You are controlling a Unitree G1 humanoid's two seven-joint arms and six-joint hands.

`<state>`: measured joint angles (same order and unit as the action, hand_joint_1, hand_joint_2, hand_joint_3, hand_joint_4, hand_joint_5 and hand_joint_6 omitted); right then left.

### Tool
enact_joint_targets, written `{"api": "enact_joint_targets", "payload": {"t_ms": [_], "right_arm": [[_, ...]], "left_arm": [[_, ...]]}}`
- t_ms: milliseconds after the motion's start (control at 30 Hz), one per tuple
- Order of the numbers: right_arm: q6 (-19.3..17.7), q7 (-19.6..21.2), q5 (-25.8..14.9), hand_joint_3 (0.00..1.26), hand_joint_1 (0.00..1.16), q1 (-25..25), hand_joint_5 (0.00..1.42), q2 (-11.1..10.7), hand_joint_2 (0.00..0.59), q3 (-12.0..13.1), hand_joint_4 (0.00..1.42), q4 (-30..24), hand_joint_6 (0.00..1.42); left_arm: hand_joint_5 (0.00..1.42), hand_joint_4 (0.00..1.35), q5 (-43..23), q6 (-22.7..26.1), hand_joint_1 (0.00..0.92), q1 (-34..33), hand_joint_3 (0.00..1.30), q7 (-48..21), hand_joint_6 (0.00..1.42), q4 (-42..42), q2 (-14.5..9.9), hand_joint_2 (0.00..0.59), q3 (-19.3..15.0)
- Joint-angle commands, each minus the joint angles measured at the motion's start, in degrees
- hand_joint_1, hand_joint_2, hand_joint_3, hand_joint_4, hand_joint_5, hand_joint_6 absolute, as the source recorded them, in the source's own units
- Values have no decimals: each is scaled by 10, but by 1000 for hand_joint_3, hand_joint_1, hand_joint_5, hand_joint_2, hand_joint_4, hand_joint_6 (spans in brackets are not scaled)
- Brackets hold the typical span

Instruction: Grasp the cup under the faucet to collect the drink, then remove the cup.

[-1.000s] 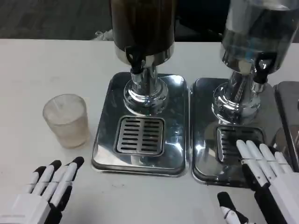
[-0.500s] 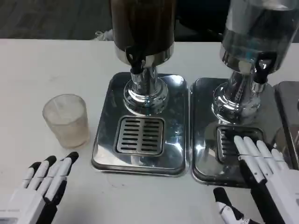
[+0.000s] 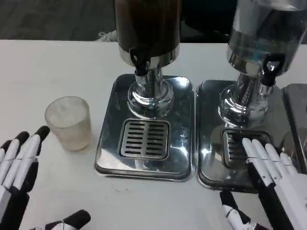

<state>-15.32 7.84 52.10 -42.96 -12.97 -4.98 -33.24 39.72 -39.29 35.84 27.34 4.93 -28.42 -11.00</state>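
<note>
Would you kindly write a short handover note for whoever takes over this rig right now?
Left hand: open, fingers spread, above the table just left of the cup, not touching it.
Right hand: open, fingers extended over the front of the right drip tray, holding nothing.
Cup: upright on the white table, left of the left drip tray; it looks frosted, and its contents cannot be told.
Faucet: black tap on the dark dispenser, with nothing on the grate below.
Done: nothing visible yet.
Left: grasp the cup, set it under the faucet, collect the drink, remove the cup.
</note>
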Motion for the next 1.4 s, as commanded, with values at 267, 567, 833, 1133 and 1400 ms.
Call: {"api": "enact_joint_targets", "payload": {"t_ms": [267,567,833,1133,1400], "right_arm": [[0,-3,-27,21,369,17,0,-17,479,10,0,8,0],[1,-6,-33,55,370,24,0,-18,482,5,0,16,0],[3,-2,-33,68,370,20,0,-13,484,-3,0,17,0],[4,5,-30,107,373,18,0,-5,490,-11,0,20,0],[3,7,-31,132,386,18,0,-2,487,-16,9,22,0]], "left_arm": [[0,0,-105,-20,0,-82,0,-56,0,-53,-9,10,-19],[86,0,-146,20,9,-177,0,-150,60,-95,-25,1,-6],[117,0,-153,52,26,-230,0,-195,88,-128,-29,0,5],[130,0,-187,82,25,-296,0,-254,105,-193,-42,0,21],[147,0,-214,87,21,-345,0,-288,123,-262,-49,0,29]]}}
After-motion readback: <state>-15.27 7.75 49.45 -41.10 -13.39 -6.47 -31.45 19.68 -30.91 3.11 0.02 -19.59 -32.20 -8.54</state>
